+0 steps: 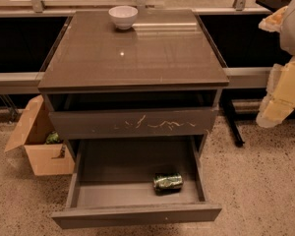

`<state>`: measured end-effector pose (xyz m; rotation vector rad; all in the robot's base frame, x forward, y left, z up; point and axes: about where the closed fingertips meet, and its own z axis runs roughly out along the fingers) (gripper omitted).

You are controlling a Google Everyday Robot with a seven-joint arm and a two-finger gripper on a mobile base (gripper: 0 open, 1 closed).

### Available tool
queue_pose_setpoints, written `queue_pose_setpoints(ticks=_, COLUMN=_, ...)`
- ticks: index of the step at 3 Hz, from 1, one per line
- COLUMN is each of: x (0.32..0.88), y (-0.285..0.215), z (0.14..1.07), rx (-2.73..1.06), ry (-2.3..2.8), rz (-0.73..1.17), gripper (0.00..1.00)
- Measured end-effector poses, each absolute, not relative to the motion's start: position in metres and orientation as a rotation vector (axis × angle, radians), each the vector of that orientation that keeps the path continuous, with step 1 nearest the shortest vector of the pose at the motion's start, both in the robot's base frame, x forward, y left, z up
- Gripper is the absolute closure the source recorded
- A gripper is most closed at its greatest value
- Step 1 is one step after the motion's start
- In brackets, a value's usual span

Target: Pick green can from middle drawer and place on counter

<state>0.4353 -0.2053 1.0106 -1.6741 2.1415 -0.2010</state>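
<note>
The green can [168, 182] lies on its side inside the open middle drawer [137, 215], toward the drawer's right front part. The drawer is pulled out toward me. The counter [137, 53] is the glossy grey-brown top of the cabinet above it. My gripper [278, 104] shows as pale cream-coloured parts at the right edge, beside the cabinet's right side at about counter height. It is well apart from the can and holds nothing that I can see.
A white bowl [123, 16] stands at the back of the counter. The scratched upper drawer front [132, 123] overhangs the back of the open drawer. An open cardboard box [39, 141] sits on the floor at left. A black furniture leg [234, 124] stands at right.
</note>
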Motion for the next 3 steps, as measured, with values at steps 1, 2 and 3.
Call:
queue_pose_setpoints(ticks=1, x=0.435, y=-0.205, z=1.011, rx=-1.674, ry=2.141, rz=-0.201, gripper=0.00)
queue_pose_setpoints(ticks=2, x=0.436, y=-0.204, z=1.009, rx=-1.697, ry=2.127, rz=-0.185, gripper=0.00)
queue_pose_setpoints(ticks=3, x=0.446, y=-0.205, z=0.982, rx=-1.765, ry=2.108, rz=-0.106, gripper=0.00)
